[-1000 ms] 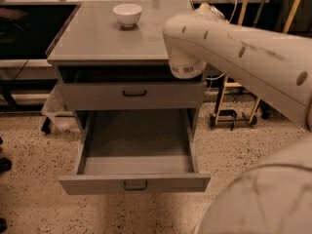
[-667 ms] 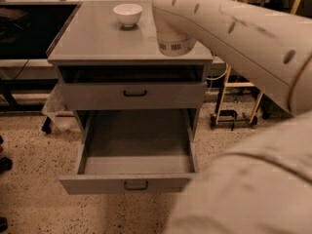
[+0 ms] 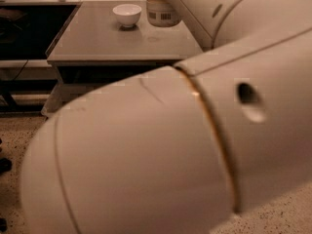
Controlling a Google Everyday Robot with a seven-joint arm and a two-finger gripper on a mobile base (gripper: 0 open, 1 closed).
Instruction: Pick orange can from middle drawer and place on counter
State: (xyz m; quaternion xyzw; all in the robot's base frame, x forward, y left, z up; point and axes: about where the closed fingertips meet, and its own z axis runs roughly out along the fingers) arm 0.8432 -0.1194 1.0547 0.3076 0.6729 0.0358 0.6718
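Note:
The grey counter point(image 3: 97, 38) shows at the upper left, bare apart from a bowl. My white arm point(image 3: 195, 145) fills most of the view, and one of its round links with a barcode label point(image 3: 163, 13) hangs over the counter's back right part. My gripper is out of view, past the arm's links. The middle drawer is hidden behind the arm. The orange can is not in view.
A white bowl point(image 3: 127, 14) stands on the counter's back middle, just left of the labelled arm link. A dark shelf unit point(image 3: 24, 33) stands left of the cabinet. Speckled floor point(image 3: 19, 135) shows at the lower left.
My arm has swung left and close to the camera. It now covers the open drawer and the cabinet front that showed before. The bowl has not moved.

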